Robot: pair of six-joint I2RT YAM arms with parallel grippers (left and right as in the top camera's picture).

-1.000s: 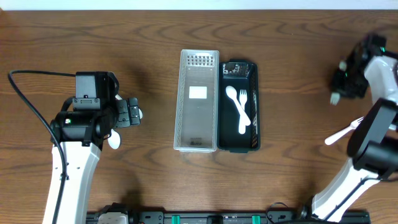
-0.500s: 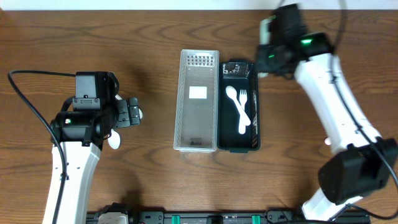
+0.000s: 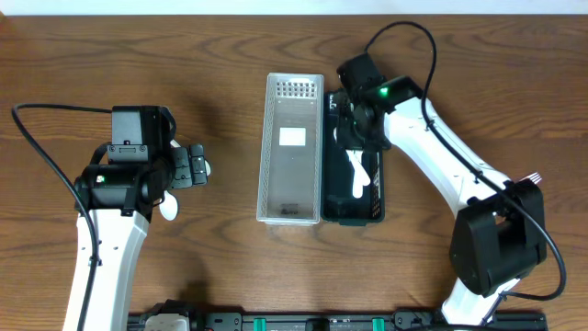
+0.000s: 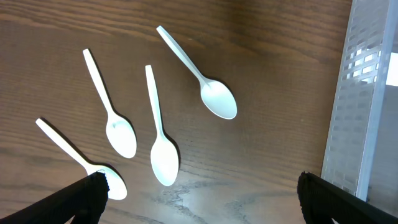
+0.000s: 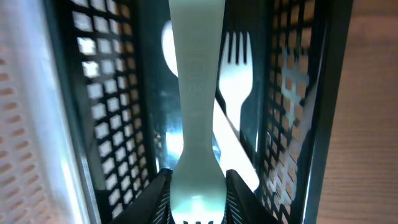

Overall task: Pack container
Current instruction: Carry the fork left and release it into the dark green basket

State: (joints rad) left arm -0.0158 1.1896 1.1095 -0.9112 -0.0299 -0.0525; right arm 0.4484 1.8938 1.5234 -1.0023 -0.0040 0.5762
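Observation:
A black mesh container (image 3: 375,198) lies beside a white mesh container (image 3: 292,149) at the table's middle. A white spoon (image 3: 358,179) and a white fork (image 5: 237,68) lie in the black one. My right gripper (image 3: 355,133) hovers over its far end, shut on a pale blue utensil (image 5: 196,93) whose handle points along the container (image 5: 292,93). My left gripper (image 3: 197,167) stands open at the left, above several white spoons (image 4: 158,134) on the wood, with nothing between its fingers (image 4: 87,193).
The white container's wall (image 4: 364,106) runs along the right of the left wrist view. One spoon bowl (image 3: 169,211) peeks out beside the left arm. White fork tines (image 3: 531,176) show by the right arm's base.
My right arm has swung from the table's far right edge to above the black container, carrying the utensil. The left arm has not moved.

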